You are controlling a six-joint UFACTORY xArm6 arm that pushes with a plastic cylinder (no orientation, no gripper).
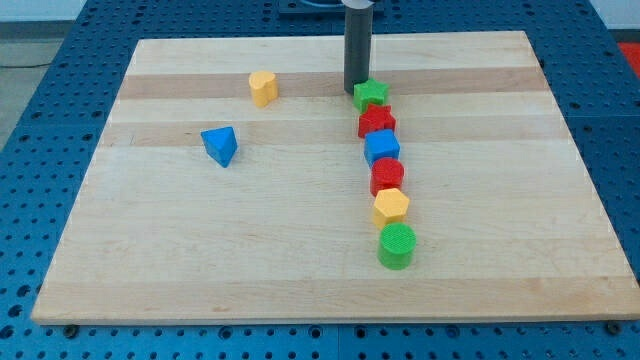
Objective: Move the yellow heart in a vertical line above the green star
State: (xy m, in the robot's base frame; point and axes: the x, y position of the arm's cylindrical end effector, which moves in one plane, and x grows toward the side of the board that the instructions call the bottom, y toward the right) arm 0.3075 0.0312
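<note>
The yellow heart point(263, 87) lies at the upper left of the wooden board point(200, 250). The green star point(371, 95) lies at the top of a column of blocks right of centre. My tip point(356, 91) stands just left of and touching or nearly touching the green star's upper left side. The yellow heart is about a hand's width to the left of my tip, at roughly the same height in the view.
Below the green star run a red star point(376, 123), a blue block point(381, 148), a red block point(387, 176), a yellow hexagon block point(391, 207) and a green round block point(397, 245). A blue triangular block point(220, 145) lies at the left.
</note>
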